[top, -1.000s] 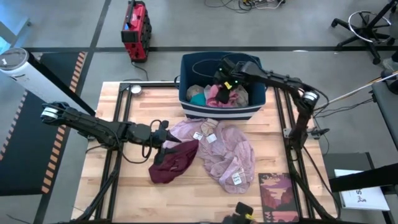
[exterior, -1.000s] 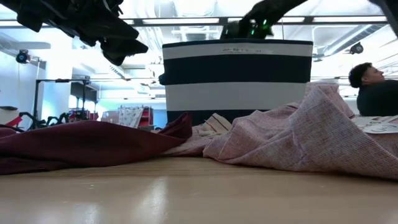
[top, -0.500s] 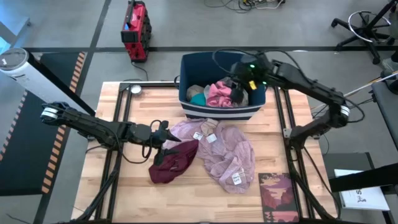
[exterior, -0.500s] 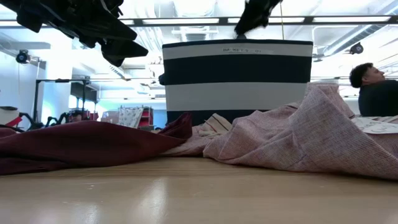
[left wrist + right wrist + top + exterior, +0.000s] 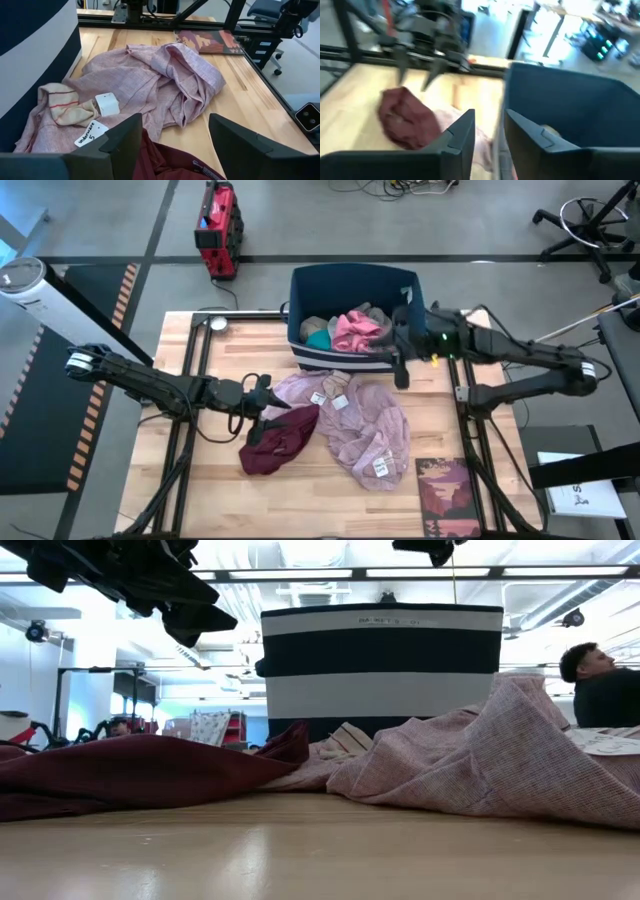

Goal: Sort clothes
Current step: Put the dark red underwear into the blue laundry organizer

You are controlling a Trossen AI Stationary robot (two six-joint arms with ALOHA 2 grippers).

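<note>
A maroon garment (image 5: 280,438) lies flat on the table, left of a mauve-pink garment (image 5: 365,425) with white tags. A small tan garment (image 5: 60,104) rests on the mauve-pink one's far edge by the bin. Coral pink (image 5: 355,328), teal (image 5: 318,338) and greyish clothes lie in the dark blue bin (image 5: 350,277). My left gripper (image 5: 272,402) hangs open well above the maroon garment's far end (image 5: 165,162), touching nothing. My right gripper (image 5: 401,375) is nearly closed and empty over the bin's near right corner.
The striped bin (image 5: 380,665) stands at the table's far middle. A dark red printed sheet (image 5: 448,495) lies at the near right corner. A red device (image 5: 218,225) sits on the floor beyond the table. A person (image 5: 600,680) shows in the room behind.
My right gripper has risen out of the bin and gone toward the table's near edge and right, turning as it went; it now hangs over the bin's near right corner. The coral pink garment lies uncovered in the bin.
</note>
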